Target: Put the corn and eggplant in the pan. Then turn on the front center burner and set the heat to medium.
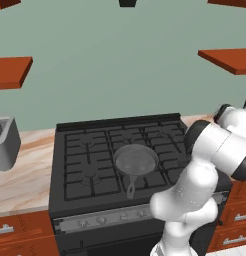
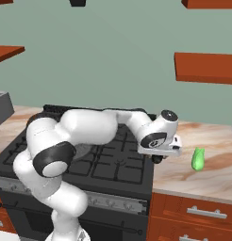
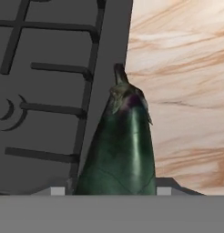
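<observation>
The tool (image 2: 158,159) is gripping the eggplant (image 3: 120,145) over the stove's right edge; next, I reckon, it needs carrying left to the empty pan (image 1: 135,160).

Between the gripper's (image 3: 114,191) fingers, the eggplant (image 3: 120,150) has a smooth, glossy dark skin. To one side lies matt black cast-iron grate (image 3: 45,91), to the other polished marble-like counter (image 3: 186,91). Further off, the pan (image 1: 135,161) looks dull grey metal and the corn (image 2: 198,159) is smooth.

The dark eggplant (image 3: 120,150) rises stem-up over the seam between stove grate (image 3: 50,82) and marbled counter (image 3: 186,91).
</observation>
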Tool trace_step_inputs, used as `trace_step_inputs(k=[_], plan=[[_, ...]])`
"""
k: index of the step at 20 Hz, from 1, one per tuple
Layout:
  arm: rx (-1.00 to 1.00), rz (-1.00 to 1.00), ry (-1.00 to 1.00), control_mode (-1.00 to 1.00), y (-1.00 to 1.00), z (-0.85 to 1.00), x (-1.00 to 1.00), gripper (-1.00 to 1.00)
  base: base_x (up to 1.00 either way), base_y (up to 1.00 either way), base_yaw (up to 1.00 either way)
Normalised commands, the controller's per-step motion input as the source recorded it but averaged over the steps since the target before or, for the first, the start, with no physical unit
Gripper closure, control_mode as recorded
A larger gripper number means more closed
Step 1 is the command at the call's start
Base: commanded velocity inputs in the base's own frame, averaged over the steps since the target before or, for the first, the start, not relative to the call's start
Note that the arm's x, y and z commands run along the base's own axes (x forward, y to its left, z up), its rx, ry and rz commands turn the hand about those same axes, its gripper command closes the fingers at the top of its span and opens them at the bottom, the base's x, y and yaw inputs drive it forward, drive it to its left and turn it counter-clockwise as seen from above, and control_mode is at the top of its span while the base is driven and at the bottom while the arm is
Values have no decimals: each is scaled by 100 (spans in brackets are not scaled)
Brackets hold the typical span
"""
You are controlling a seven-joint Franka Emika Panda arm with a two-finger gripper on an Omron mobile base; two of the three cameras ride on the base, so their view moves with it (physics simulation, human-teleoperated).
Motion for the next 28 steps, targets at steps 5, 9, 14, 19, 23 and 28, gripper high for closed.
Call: trace_step_inputs(k=[5,9,14,19,23,28], plan=[[-1,0,1,-100,95,28,-12,100,0,0,0],[-3,0,7,-100,92,33,-6,100,0,0,0],[-2,0,8,-100,97,21,-6,100,0,0,0],[0,0,3,-100,100,5,-13,100,0,0,0],[0,0,0,-100,100,0,-2,100,0,0,0],[0,0,0,-100,100,0,1,100,0,0,0]])
